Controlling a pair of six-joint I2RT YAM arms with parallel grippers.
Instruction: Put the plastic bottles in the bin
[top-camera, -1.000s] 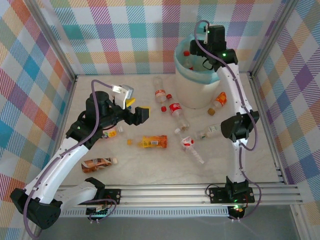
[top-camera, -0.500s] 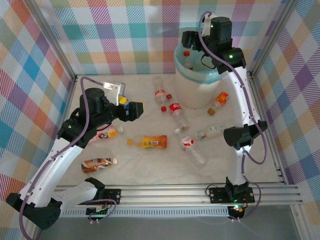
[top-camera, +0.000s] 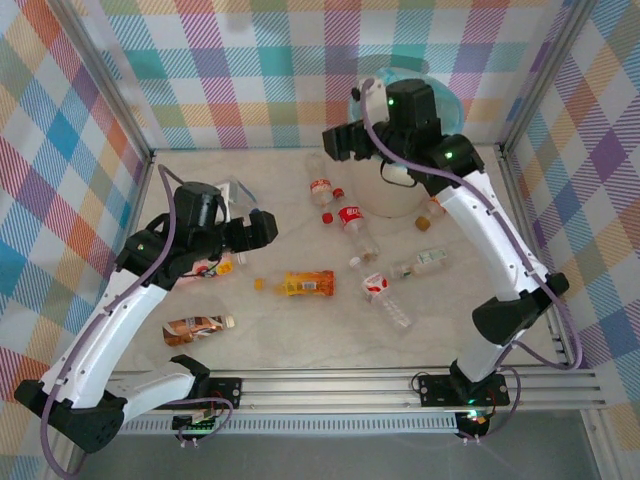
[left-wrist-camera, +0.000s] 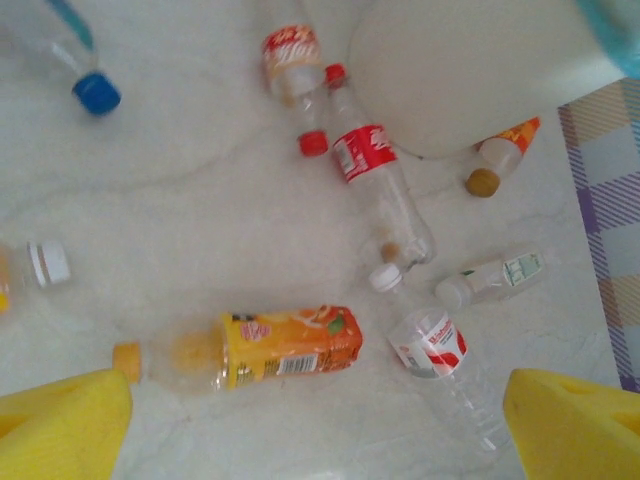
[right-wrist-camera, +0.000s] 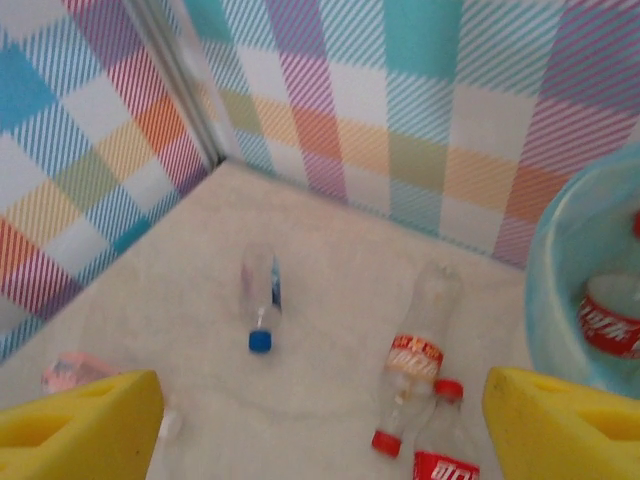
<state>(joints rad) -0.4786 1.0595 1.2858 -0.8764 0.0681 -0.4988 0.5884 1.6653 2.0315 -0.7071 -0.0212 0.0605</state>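
Note:
Several plastic bottles lie on the table: an orange-labelled one (top-camera: 308, 284) (left-wrist-camera: 280, 348), two red-labelled ones (top-camera: 352, 220) (top-camera: 320, 183), a clear one with a red-and-white label (top-camera: 385, 298) (left-wrist-camera: 435, 345) and a small clear one (top-camera: 420, 263). The bin (top-camera: 395, 198) stands at the back right, its teal bag (right-wrist-camera: 560, 270) holding a red-labelled bottle (right-wrist-camera: 608, 320). My left gripper (top-camera: 262, 228) (left-wrist-camera: 320, 440) hangs open above the table, left of the orange bottle. My right gripper (top-camera: 340, 143) (right-wrist-camera: 320, 430) is open and empty, left of the bin, high above the table.
A brown bottle (top-camera: 195, 325) and a pink one (top-camera: 215, 267) lie under my left arm. An orange bottle with a brown cap (left-wrist-camera: 500, 160) rests against the bin's right side. Checked walls and metal posts close the table in on three sides.
My right arm swung off the bin to the left and now hangs over the table. My left gripper drew back slightly to the left and lower.

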